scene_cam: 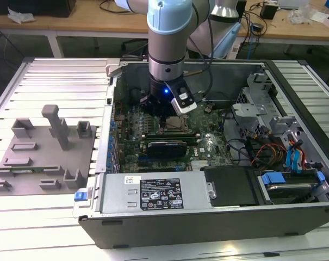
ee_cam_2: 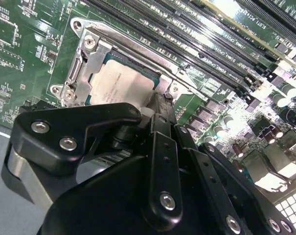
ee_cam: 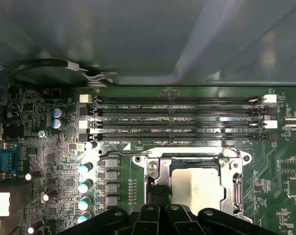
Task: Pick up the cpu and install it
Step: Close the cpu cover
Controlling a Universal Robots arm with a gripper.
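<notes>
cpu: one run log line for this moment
cpu: lying flat inside socket frame | gripper: low at the cpu's edge | site: motherboard in open computer case

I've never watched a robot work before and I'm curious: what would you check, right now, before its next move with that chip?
1. cpu lies within the socket frame: ok.
2. cpu seated flat: ok.
3. gripper is over the socket frame: ok.
4. gripper not holding the cpu: ok.
5. computer case open on top: ok.
</notes>
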